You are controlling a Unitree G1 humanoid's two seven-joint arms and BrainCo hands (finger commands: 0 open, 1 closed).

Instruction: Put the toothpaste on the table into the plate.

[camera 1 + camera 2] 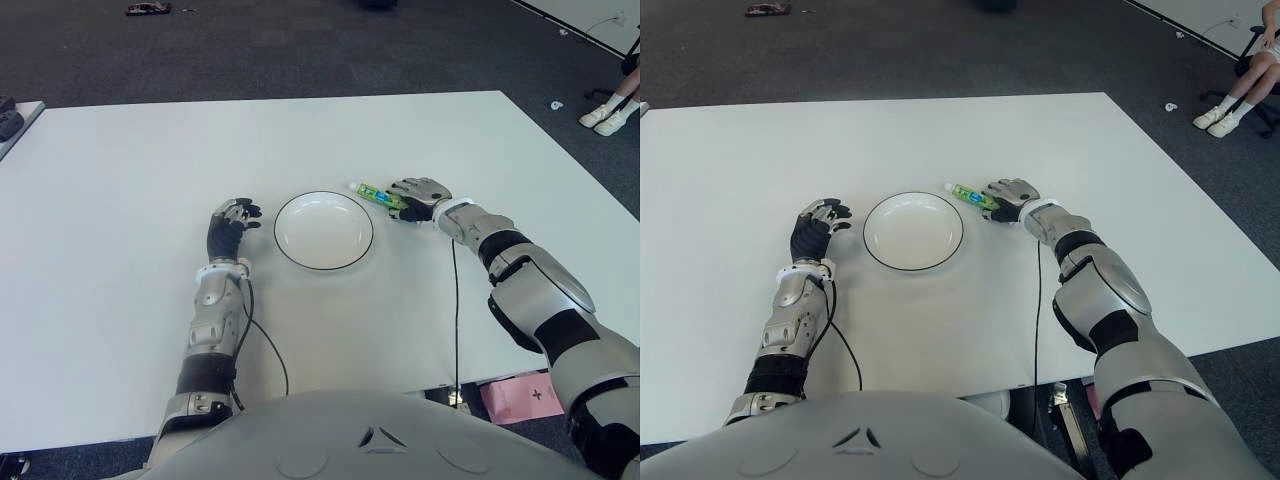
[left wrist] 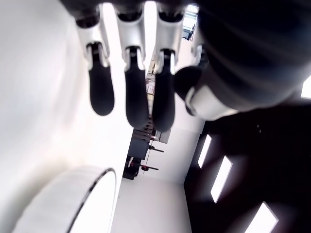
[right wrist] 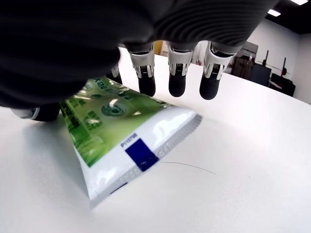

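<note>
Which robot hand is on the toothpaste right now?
The right robot hand, over the green toothpaste beside the plate; its fingers haven't closed. The left robot hand shows empty across the plate.

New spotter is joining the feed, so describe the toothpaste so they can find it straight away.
Start at the white table and find the round white plate with a dark rim near its middle. Just off the plate's far right edge lies the toothpaste, under the fingers of the right hand. It is the only green-and-white tube, with a white cap pointing away from the hand.
</note>
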